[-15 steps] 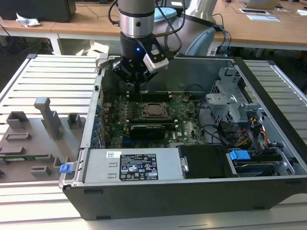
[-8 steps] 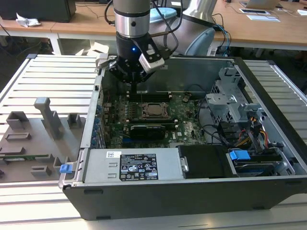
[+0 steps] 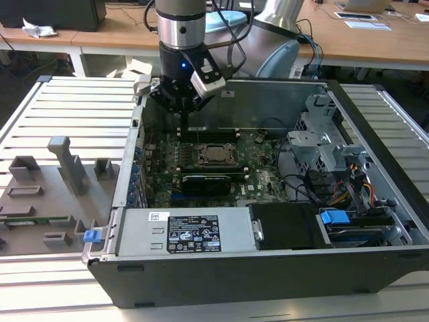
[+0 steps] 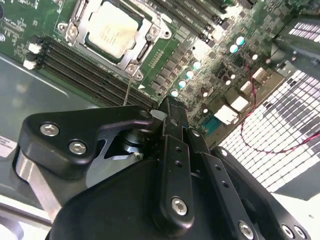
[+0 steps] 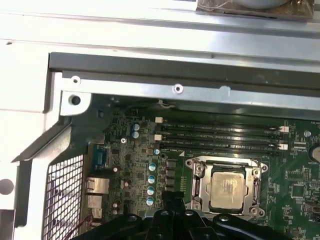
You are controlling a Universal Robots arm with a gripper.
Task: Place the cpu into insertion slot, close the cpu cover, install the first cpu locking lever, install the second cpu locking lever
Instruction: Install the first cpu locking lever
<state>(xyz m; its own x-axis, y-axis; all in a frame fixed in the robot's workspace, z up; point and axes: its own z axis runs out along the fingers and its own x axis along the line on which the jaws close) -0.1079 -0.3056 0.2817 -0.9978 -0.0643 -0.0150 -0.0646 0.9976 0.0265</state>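
The cpu [image 5: 228,186] is pale silvery-grey inside the silvery cpu cover [image 5: 226,163], on a green circuit board [image 5: 295,185]. In the first wrist view, black memory slots [image 5: 220,137] lie at its twelve o'clock. The tool [image 3: 182,111] is black (a blue light at its twelve o'clock). The table [image 3: 60,107] is pale grey with ribbed stripes.

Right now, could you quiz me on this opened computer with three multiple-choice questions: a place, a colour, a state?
1. Where is the cpu? A on the grey tray outside; B seated on the green board; C atop the power supply.
2. Colour of the plastic tab at the exterior view's right? A red; B yellow; C blue.
3. The cpu cover is: A lying flat around the cpu; B raised upright; C removed.
Answers: B, green board surrounds the cpu; C, it shows blue; A, the cover lies level with the cpu.
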